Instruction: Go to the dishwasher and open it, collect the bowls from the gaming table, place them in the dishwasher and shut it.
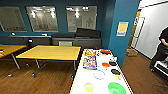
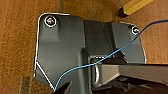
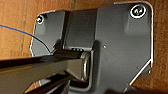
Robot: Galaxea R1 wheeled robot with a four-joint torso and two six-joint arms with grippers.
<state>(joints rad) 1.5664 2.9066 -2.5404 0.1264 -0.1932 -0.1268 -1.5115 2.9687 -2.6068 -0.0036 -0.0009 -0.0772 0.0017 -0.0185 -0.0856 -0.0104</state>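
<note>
Where bowls (image 1: 116, 88) sit, paddles (image 1: 115, 72) crowd gaming table (image 1: 79, 82)

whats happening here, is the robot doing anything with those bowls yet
Not yet. The robot faces the long white gaming table, where the bowls sit untouched: a bright green bowl, a smaller yellow-green bowl and a clear bowl, among paddles and a colourful box. Nothing is being handled. Both wrist views look down at wooden floor. A person stands off to the right.
</note>
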